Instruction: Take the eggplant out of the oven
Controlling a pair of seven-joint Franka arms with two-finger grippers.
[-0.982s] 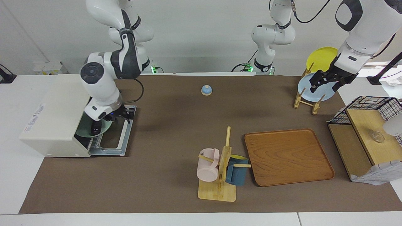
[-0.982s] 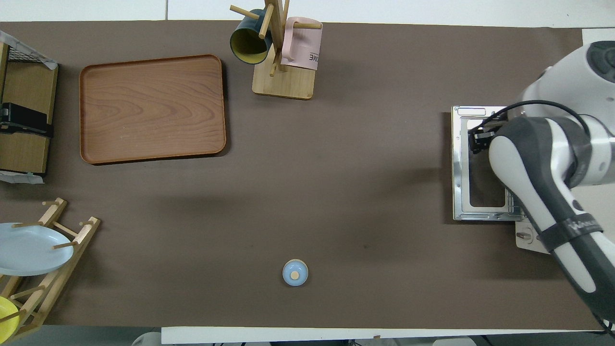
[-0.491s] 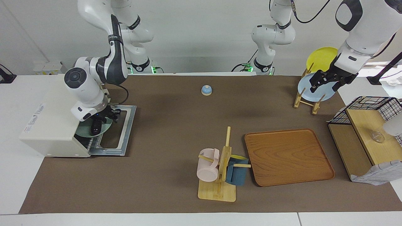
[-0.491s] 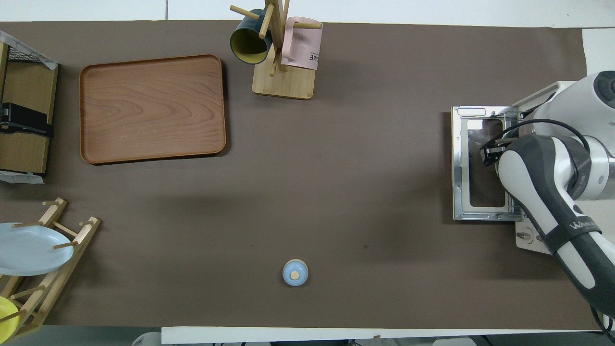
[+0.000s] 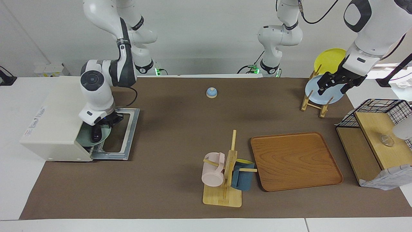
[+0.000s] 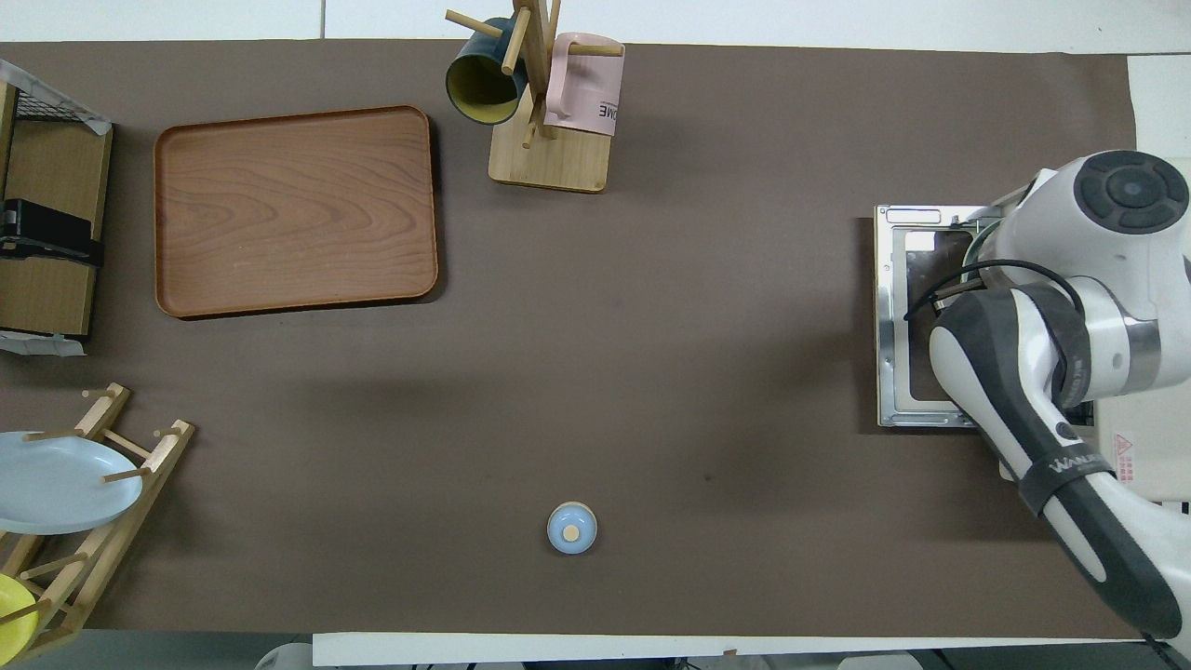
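The cream-white oven (image 5: 48, 122) stands at the right arm's end of the table, its glass door (image 5: 124, 135) folded down flat. The dark eggplant (image 5: 96, 133) lies on a pale green plate (image 5: 84, 137) on the wire rack at the oven's mouth. My right gripper (image 5: 103, 123) is low at the plate's rim, beside the eggplant. In the overhead view the right arm (image 6: 1042, 372) hides the gripper, plate and eggplant; only the door (image 6: 895, 316) shows. My left gripper (image 5: 333, 86) waits open over the plate rack.
A plate rack (image 5: 313, 103) holds a blue and a yellow plate. A wooden tray (image 5: 294, 159), a mug tree (image 5: 225, 175) with two mugs and a small blue bell (image 5: 211, 92) stand mid-table. A wire basket shelf (image 5: 376, 129) is at the left arm's end.
My right gripper has swung from over the open door in to the oven's mouth and come down at the plate's rim. The left arm has not moved.
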